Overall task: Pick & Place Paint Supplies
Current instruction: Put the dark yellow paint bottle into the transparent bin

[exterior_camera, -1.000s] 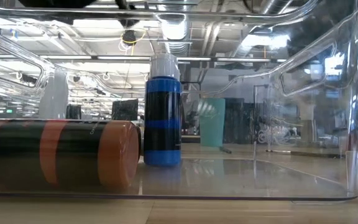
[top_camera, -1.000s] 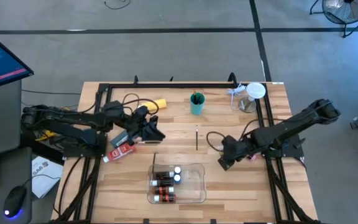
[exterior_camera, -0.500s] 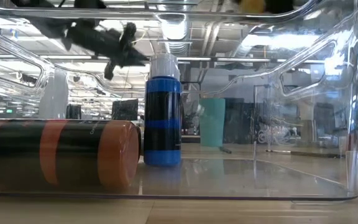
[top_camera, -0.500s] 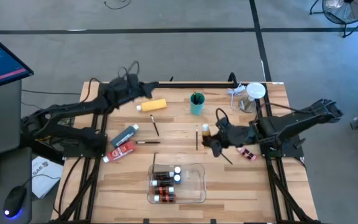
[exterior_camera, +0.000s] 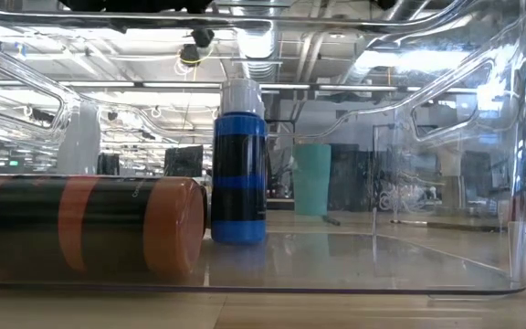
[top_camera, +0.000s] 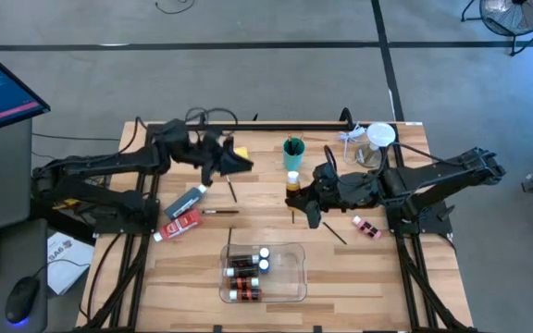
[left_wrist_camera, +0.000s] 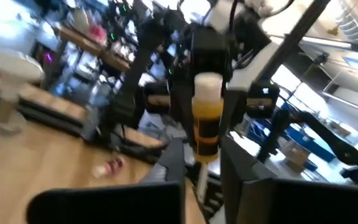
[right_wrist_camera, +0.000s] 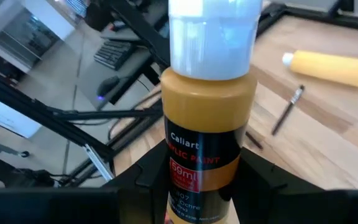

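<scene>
The ochre paint bottle point(right_wrist_camera: 209, 118) with its white cap stands upright, pinched between the right gripper point(top_camera: 296, 190) fingers above mid-table — just beside the teal cup point(top_camera: 292, 154). The left gripper point(top_camera: 239, 163), pressed together, hovers over the yellow bottle point(right_wrist_camera: 331, 67); 2 brushes lie nearby.

Right gripper point(top_camera: 294, 191) clamped; left gripper point(top_camera: 241, 164) closed.
</scene>
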Controlling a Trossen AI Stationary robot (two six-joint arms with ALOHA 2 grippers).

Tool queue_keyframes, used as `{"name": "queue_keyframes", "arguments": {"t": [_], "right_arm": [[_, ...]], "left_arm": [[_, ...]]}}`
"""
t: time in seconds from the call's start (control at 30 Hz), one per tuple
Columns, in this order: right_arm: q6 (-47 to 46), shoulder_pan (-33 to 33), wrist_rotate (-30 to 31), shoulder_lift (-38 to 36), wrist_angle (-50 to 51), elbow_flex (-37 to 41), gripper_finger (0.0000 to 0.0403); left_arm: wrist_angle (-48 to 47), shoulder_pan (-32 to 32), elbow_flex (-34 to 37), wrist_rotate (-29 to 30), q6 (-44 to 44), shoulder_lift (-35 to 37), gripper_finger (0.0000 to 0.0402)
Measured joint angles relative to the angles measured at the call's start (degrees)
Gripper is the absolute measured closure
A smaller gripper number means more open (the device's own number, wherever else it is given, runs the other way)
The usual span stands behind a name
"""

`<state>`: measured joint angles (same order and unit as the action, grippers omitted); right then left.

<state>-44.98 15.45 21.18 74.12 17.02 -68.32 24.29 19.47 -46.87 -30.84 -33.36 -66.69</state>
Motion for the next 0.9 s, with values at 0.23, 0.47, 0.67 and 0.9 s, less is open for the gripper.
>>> {"name": "queue_keyframes", "arguments": {"t": [0.23, 0.47, 0.67, 0.9], "right_arm": [[1.8, -0.3, 1.6, 1.3, -0.6, 0.0, 0.0275], [6.0, -0.2, 2.3, 4.1, -5.5, 0.1, 0.0275], [5.2, 0.2, -0.9, 7.7, -6.7, 0.0, 0.0275], [3.9, 1.9, -1.8, 11.5, -8.0, 0.0, 0.0275]], "left_arm": [[0.2, -5.7, 0.1, 3.6, 1.0, -1.4, 0.0271], [0.4, -6.0, 0.1, 4.2, -2.7, -4.8, 0.0213], [-0.6, -1.8, -0.4, -12.5, 0.3, -6.3, 0.0226], [-14.0, -0.4, -9.3, -20.2, 12.6, -9.1, 0.0262]]}}
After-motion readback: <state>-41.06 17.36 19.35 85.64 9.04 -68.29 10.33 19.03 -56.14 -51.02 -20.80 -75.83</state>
